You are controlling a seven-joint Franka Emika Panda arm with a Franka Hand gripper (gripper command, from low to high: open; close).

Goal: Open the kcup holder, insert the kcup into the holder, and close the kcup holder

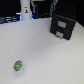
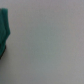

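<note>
The kcup holder (image 1: 63, 24) is a black box with two stacked drawer fronts and pale handles. It stands at the back of the white table on the exterior view's right, and both drawers look shut. The kcup (image 1: 18, 65), a small round pod with a bright green top and pale rim, lies on the table near the front on the exterior view's left, far from the holder. Gripper fingers show in both views. A white part of the arm (image 1: 25, 11) rises at the back edge. The wrist view is blurred.
The white tabletop (image 1: 45, 55) stretches between the pod and the holder. Dark clutter lines the back edge (image 1: 10, 19). A blurred dark teal gripper finger fills one edge of the wrist view, over pale surface.
</note>
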